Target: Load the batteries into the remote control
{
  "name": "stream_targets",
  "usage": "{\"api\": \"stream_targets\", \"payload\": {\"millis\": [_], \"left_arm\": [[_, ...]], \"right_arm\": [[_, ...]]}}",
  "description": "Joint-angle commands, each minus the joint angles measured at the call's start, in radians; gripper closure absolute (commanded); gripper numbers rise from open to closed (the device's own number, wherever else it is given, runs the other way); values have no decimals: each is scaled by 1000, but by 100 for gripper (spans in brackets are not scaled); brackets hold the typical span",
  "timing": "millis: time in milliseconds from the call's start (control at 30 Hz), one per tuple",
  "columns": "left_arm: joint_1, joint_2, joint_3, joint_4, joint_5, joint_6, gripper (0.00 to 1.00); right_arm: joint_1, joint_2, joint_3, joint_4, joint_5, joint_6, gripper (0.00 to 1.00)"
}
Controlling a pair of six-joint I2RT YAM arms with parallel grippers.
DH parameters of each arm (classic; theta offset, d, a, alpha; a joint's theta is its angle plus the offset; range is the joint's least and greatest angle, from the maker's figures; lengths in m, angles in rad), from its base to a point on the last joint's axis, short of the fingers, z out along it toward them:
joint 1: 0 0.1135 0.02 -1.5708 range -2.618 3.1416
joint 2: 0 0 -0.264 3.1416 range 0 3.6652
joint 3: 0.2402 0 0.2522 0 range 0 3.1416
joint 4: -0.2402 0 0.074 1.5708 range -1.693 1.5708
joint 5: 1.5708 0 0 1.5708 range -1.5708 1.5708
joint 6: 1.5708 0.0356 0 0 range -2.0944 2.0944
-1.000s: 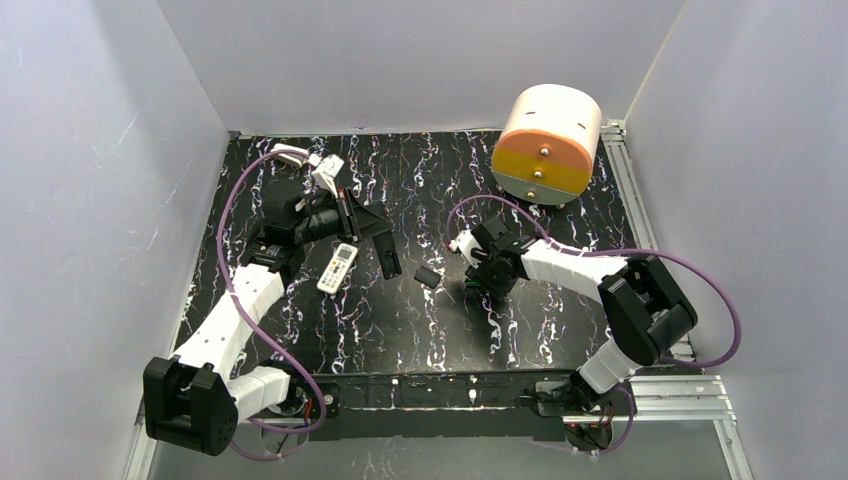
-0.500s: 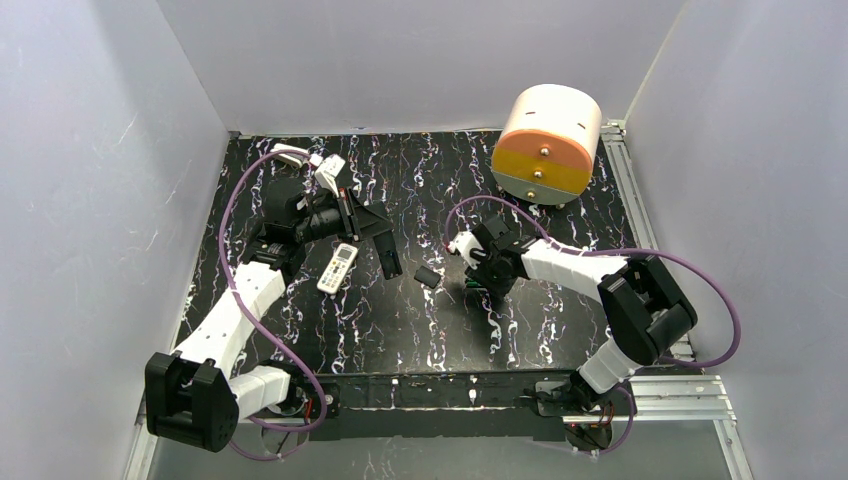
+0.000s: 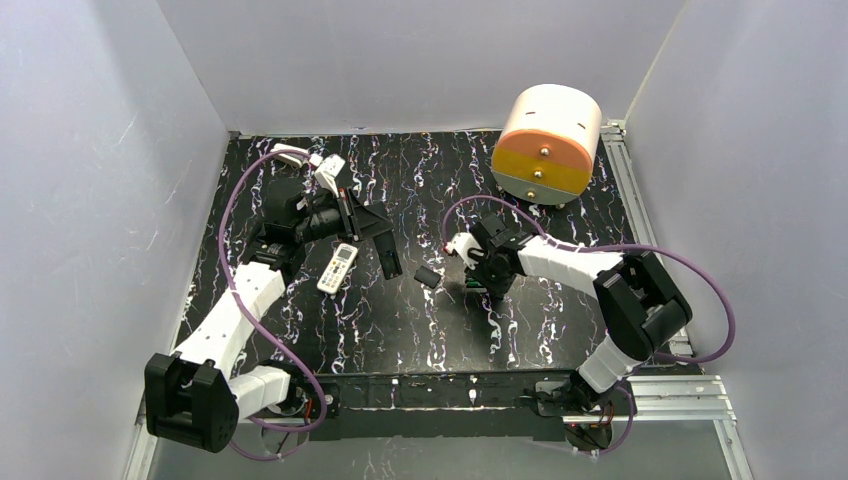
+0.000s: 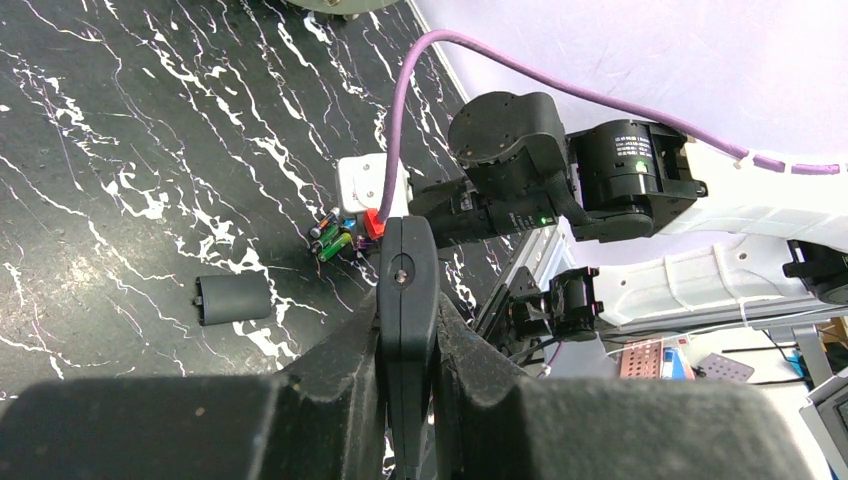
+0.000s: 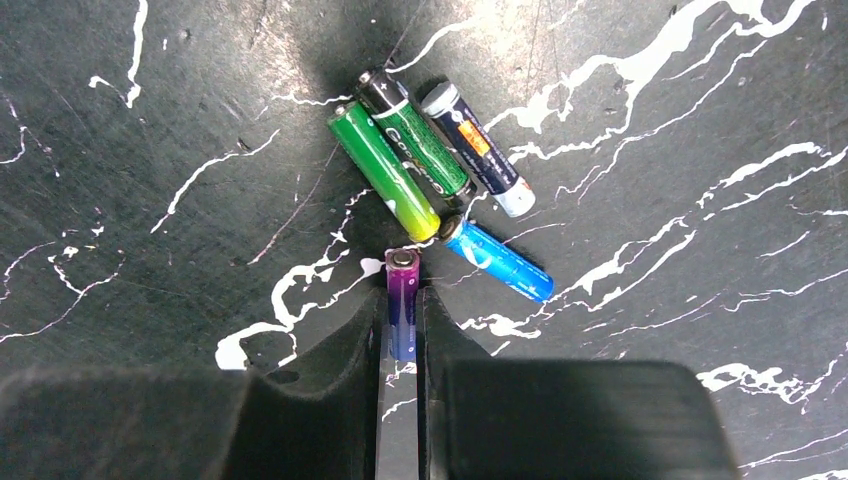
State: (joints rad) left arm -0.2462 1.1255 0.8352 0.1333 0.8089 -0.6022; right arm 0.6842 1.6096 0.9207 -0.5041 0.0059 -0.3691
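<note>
Five batteries (image 5: 430,150) counted: one purple battery (image 5: 402,285) newly clamped in the just-closed right gripper (image 5: 402,312), four loose at its twelve o'clock; black remote control (image 3: 338,268) awaiting loading, clamped in left gripper (image 4: 406,320).

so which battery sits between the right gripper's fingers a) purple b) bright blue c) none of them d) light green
a: the right wrist view shows the purple battery between the fingers of the right gripper; the light green battery and bright blue battery lie free ahead.
</note>
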Motion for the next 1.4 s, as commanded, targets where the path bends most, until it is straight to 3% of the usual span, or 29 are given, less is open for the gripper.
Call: {"api": "stream_targets", "payload": {"millis": [0,133,333,667,1000,1367], "left_arm": [[-5,-43,3,16,8,7,100],[-6,-49,-33,15,-73,-37,100],[-57,80,-75,41,-143,-249,100],[-151,251,-163,335,-162,-430,100],[-186,375,-268,613,-143,-540,100],[-193,405,-319,697,-146,-560,100]], "right_arm": [[15,-21,6,-24,-72,20,87],[19,-110,17,1,-143,90,87],[29,-264,8,100,-252,345,88],[31,-333,48,148,-266,753,88],[94,-299,95,97,-304,814,85],[168,-209,155,24,-263,801,83]]}}
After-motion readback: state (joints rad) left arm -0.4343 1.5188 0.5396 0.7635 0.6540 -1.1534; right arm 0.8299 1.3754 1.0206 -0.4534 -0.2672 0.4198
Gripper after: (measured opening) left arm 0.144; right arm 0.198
